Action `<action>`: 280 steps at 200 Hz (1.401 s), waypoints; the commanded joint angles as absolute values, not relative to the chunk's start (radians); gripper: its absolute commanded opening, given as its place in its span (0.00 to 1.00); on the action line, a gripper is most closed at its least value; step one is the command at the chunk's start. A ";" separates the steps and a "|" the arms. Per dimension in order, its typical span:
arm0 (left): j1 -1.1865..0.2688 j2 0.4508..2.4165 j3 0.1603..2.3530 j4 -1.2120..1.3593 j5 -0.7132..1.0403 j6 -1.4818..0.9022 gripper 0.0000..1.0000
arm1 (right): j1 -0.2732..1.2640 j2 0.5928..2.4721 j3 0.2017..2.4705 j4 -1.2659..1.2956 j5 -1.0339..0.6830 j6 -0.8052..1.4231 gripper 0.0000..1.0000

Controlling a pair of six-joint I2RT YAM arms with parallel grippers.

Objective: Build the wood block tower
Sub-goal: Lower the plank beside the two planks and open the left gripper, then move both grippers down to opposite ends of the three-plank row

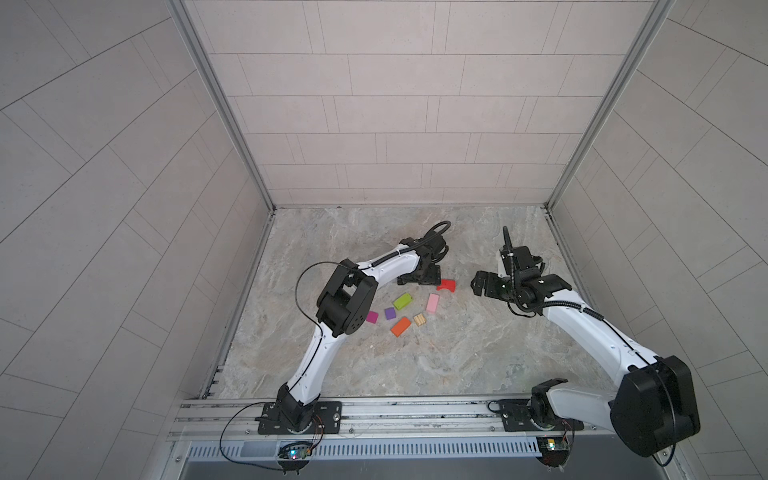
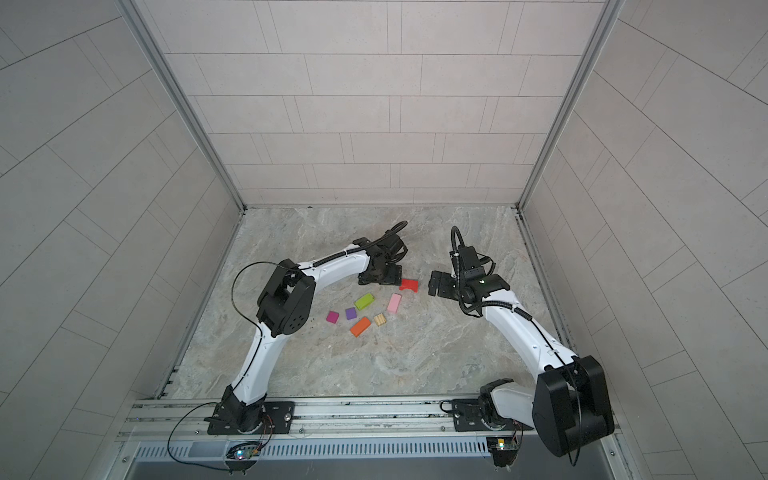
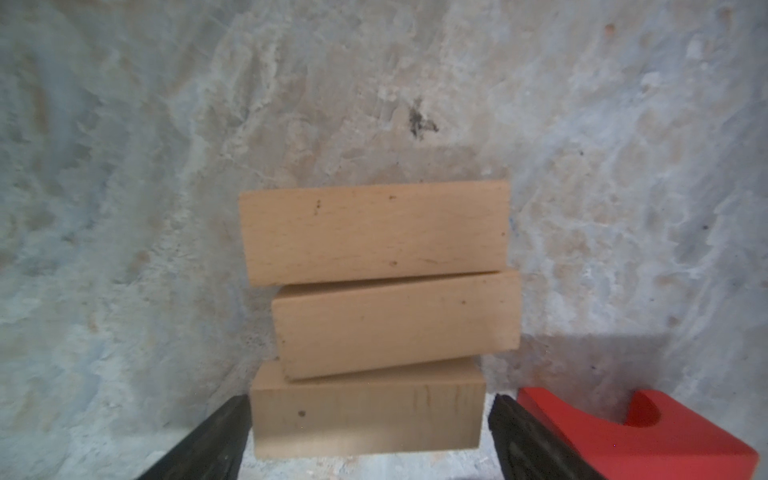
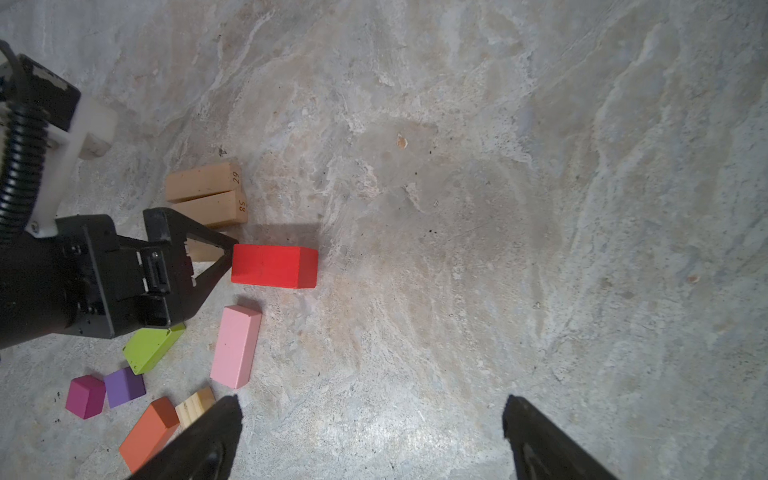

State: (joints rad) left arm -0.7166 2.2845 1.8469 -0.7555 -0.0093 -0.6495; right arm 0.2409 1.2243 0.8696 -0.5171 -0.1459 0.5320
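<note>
Now my left pincer (image 3: 370, 401) is spread, straddling the nearest of three tan bars (image 3: 374, 232) lying in a touching row on the worktop (image 3: 124, 208), red arch (image 3: 623, 436) just beside it. Meanwhile my right pincer (image 4: 372, 401) hangs spread, empty, above bare worktop. Other coloured blocks (image 1: 402, 301) lie loose nearby.

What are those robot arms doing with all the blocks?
They're starting a block tower. The left gripper, jaws open, straddles one of three tan bars lying in a row, with the red arch right beside it. The right gripper hangs open and empty over bare table. The green block, pink block, orange block, ridged tan piece, magenta cube and purple cube lie loose, not yet stacked.
</note>
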 commanded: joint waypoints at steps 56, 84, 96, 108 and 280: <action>-0.700 2.072 1.831 -0.852 0.000 -0.549 0.94 | 0.238 1.354 1.029 -0.541 -0.147 0.487 0.97; -0.655 2.034 1.799 -0.855 0.046 -0.511 0.92 | 0.251 1.442 1.117 -0.560 -0.152 0.488 0.90; -0.629 2.016 1.772 -0.837 0.073 -0.495 0.92 | 0.258 1.477 1.157 -0.570 -0.159 0.492 0.86; -0.596 1.999 1.738 -0.816 0.100 -0.488 0.91 | 0.269 1.519 1.190 -0.572 -0.159 0.490 0.84; -0.466 2.054 1.644 -0.716 0.129 -0.503 0.89 | 0.371 1.987 1.516 -0.641 0.014 0.454 0.72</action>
